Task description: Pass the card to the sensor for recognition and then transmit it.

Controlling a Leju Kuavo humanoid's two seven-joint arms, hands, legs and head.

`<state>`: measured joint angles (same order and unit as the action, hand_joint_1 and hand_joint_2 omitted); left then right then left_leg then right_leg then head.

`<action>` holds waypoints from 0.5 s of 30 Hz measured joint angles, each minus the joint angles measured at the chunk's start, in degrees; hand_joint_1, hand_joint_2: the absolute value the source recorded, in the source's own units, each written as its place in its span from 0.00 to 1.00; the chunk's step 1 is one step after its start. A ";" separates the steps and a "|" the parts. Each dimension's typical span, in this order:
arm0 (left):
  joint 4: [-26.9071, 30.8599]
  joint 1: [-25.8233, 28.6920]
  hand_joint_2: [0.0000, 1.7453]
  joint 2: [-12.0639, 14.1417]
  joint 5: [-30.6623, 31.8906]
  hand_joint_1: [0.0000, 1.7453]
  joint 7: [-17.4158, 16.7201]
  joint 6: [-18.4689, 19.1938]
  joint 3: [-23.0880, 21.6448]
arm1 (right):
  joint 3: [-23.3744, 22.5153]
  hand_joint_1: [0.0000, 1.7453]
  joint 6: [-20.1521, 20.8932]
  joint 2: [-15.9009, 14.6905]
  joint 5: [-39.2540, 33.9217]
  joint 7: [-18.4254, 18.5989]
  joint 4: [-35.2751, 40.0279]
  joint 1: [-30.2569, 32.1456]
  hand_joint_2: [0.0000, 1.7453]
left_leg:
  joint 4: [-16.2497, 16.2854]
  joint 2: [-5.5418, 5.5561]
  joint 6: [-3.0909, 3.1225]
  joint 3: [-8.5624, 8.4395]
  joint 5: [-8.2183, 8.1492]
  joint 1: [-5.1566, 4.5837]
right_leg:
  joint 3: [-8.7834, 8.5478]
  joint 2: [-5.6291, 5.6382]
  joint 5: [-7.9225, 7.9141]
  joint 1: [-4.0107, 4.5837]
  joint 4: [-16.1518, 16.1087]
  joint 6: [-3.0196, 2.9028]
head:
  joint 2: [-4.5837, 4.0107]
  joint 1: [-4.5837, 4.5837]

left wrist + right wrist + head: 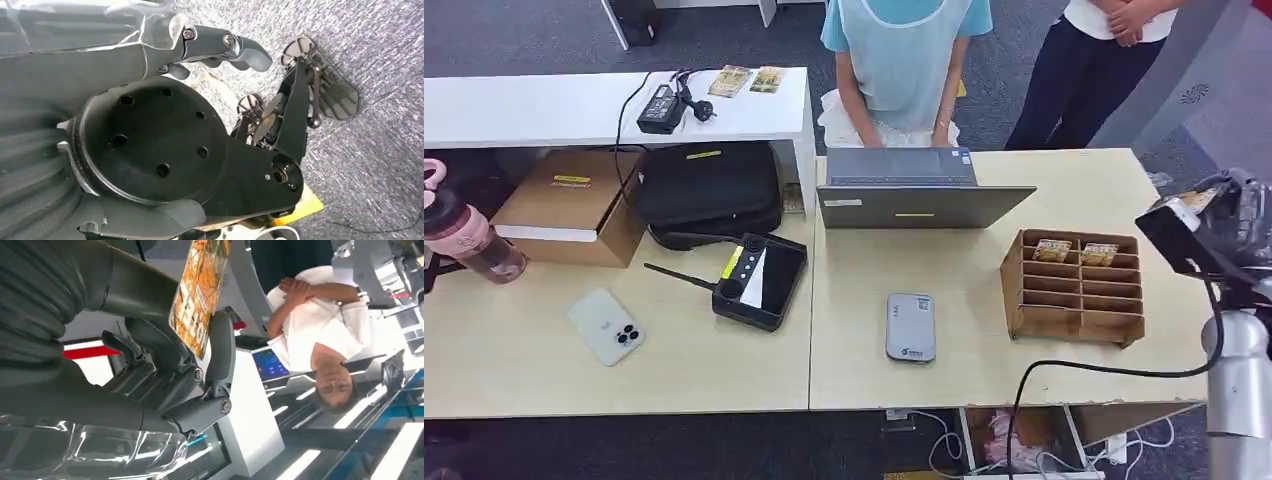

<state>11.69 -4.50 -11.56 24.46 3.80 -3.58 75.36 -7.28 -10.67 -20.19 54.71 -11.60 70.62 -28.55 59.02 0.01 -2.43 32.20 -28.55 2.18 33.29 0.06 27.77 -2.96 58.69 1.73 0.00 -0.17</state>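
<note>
At the right edge of the head view, the right hand (1229,215) is raised above the bench (984,375), well apart from the card holder. In the right wrist view its fingers (220,347) and thumb are clamped on an orange printed card (199,292), which stands between them on edge. The grey sensor (910,327) lies flat on the bench in front of the open grey laptop (914,190), with no card on it. The wooden card holder (1074,287) stands just right of the sensor; two further cards (1074,252) sit in its top row of slots.

The left hand (220,47) hangs low over grey carpet (380,150); its fingers are open with nothing held.

On the left part of the bench lie a white phone (605,326) face down, a black device with an antenna (759,280), a black bag (707,190), a cardboard box (574,205) and a pink bottle (464,230). A person in a light blue top (904,60) sits behind the laptop; a second person in a white top (320,320) stands to the right with hands clasped.
</note>
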 joint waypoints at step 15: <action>0.00 -0.13 1.00 0.52 1.03 0.00 -0.31 0.50 -0.87 | 8.32 1.00 -2.19 5.98 3.54 1.18 -12.95 -17.68 1.00 | 0.00 -0.01 0.02 -0.01 0.14 0.01 | 0.02 0.00 -0.09 0.01 0.06 -0.02 | 0.00 0.00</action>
<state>11.69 -4.63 -11.04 25.49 3.50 -3.08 74.49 1.05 -12.85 -14.21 58.25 -10.43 57.67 -46.23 59.02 0.00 -2.41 32.19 -28.41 2.19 33.30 0.06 27.69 -2.96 58.75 1.71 0.00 -0.18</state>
